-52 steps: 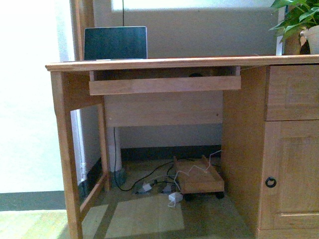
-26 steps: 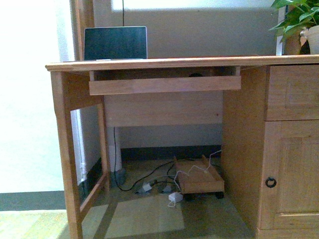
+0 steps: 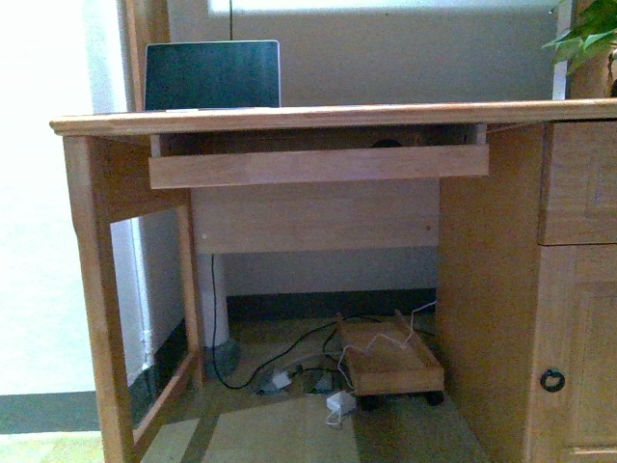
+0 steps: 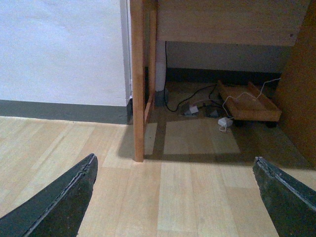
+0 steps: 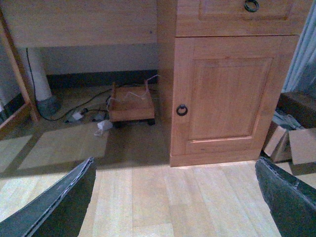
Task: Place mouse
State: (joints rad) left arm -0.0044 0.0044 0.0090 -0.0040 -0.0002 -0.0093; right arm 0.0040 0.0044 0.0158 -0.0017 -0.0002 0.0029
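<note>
Only the top of the mouse [image 3: 387, 143] shows, as a small dark rounded shape just above the front board of the pull-out tray [image 3: 318, 166] under the desk top [image 3: 318, 119]. Neither arm appears in the front view. My left gripper [image 4: 174, 158] hangs open over bare wooden floor in front of the desk's left leg [image 4: 137, 79], with nothing between its dark fingers [image 4: 74, 192]. My right gripper [image 5: 174, 159] is open too, above the floor in front of the cabinet door [image 5: 232, 89], and holds nothing.
A laptop [image 3: 212, 74] stands open on the desk at the left. A plant [image 3: 588, 39] is at the far right. Under the desk sits a wheeled wooden stand [image 3: 390, 362] among loose cables [image 3: 280, 371]. Cardboard boxes [image 5: 296, 143] lie right of the cabinet.
The front view has moved closer to the desk: the desk looks larger, the mouse sits a little further right, and the plant has slid to the right edge.
</note>
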